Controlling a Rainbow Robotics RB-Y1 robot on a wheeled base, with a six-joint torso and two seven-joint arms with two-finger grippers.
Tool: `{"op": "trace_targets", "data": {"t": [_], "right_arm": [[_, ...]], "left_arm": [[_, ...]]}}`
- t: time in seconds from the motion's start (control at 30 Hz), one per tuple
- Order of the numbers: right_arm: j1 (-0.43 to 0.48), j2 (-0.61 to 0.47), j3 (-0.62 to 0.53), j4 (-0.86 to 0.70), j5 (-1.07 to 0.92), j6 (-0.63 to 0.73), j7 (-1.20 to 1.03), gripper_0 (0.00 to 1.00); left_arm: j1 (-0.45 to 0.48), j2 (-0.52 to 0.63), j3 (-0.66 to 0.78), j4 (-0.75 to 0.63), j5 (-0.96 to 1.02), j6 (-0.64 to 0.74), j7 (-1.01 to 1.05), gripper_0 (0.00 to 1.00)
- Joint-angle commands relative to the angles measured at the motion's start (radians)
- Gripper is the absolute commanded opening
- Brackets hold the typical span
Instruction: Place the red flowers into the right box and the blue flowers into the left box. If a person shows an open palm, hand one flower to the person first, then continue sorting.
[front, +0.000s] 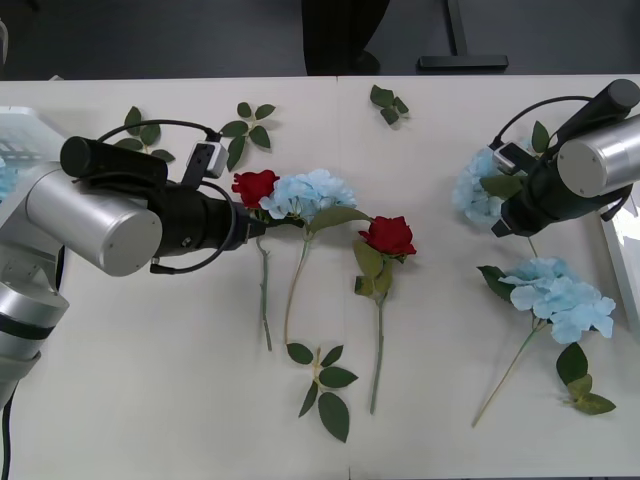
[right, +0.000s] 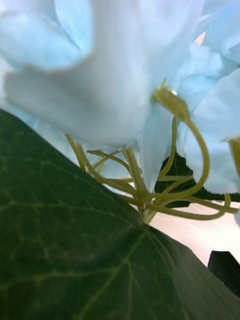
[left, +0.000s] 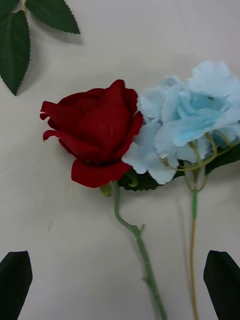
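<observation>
The left gripper (left: 120, 280) hovers over the white table (front: 150, 400) with its black fingers (left: 15, 280) released and spread wide. The deep-red artificial rose (left: 95, 135) on a thin green stem lies between and ahead of them, untouched, its bloom touching a pale sky-blue hydrangea head (left: 190, 115).

The front view adds a second red rose (front: 388, 236) lying mid-table and another blue hydrangea (front: 560, 295) near the shallow white tray (front: 618, 262) at the right edge.

The right gripper (front: 512, 212) sits against a third blue hydrangea (front: 474, 190); its wrist view gives close petals (right: 100, 75) and a dark green leaf (right: 75, 240). Its finger state cannot be told.
</observation>
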Motion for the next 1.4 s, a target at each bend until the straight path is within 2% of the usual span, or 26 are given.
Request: {"op": "trace_targets", "data": {"t": [0.03,0.33,0.37,0.4,0.43,0.47,0.57,0.83,1.0,1.07,1.1,1.13,1.17,1.33,1.4], "right_arm": [[-0.007,0.017,-0.011,0.024,0.014,-0.024,-0.038,0.95],[-0.031,0.043,-0.011,0.15,0.001,-0.07,-0.024,0.79],[-0.038,0.048,-0.011,0.165,0.0,-0.073,-0.024,0.72],[-0.044,0.051,-0.011,0.174,-0.002,-0.071,-0.024,0.55],[-0.045,0.052,-0.011,0.177,-0.003,-0.07,-0.025,0.45],[-0.05,0.052,-0.011,0.182,-0.005,-0.066,-0.029,0.25],[-0.059,0.052,-0.011,0.188,-0.011,-0.051,-0.033,0.02],[-0.062,0.052,-0.077,0.186,-0.028,0.009,-0.021,0.0],[-0.077,0.051,-0.18,0.18,-0.049,0.118,0.06,0.0],[-0.084,0.049,-0.255,0.177,-0.086,0.179,0.123,0.0],[-0.084,0.048,-0.269,0.177,-0.1,0.193,0.142,0.0],[-0.088,0.043,-0.299,0.171,-0.132,0.223,0.188,0.0],[-0.093,0.039,-0.316,0.159,-0.163,0.25,0.234,0.0],[-0.094,0.02,-0.341,0.094,-0.4,0.28,0.358,0.0],[-0.094,0.02,-0.341,0.077,-0.48,0.274,0.395,0.0]], "left_arm": [[-0.076,-0.031,-0.071,0.061,-0.11,-0.043,-0.028,1.0],[-0.134,-0.075,-0.157,0.207,-0.196,-0.132,-0.028,1.0],[-0.14,-0.083,-0.165,0.225,-0.203,-0.138,-0.026,1.0],[-0.146,-0.089,-0.166,0.24,-0.206,-0.143,-0.028,1.0],[-0.149,-0.092,-0.166,0.248,-0.208,-0.143,-0.028,1.0],[-0.157,-0.103,-0.166,0.27,-0.211,-0.145,-0.031,1.0],[-0.18,-0.129,-0.171,0.325,-0.223,-0.145,-0.038,1.0],[-0.218,-0.161,-0.178,0.409,-0.234,-0.169,-0.049,1.0],[-0.224,-0.161,-0.195,0.429,-0.232,-0.175,-0.051,1.0],[-0.224,-0.161,-0.2,0.441,-0.232,-0.192,-0.052,0.62],[-0.224,-0.161,-0.201,0.444,-0.231,-0.197,-0.052,0.54],[-0.224,-0.161,-0.203,0.449,-0.232,-0.204,-0.052,0.38],[-0.224,-0.161,-0.204,0.454,-0.231,-0.209,-0.052,0.26],[-0.224,-0.161,-0.204,0.455,-0.225,-0.211,-0.052,0.0],[-0.224,-0.161,-0.204,0.455,-0.223,-0.211,-0.052,0.0]]}}
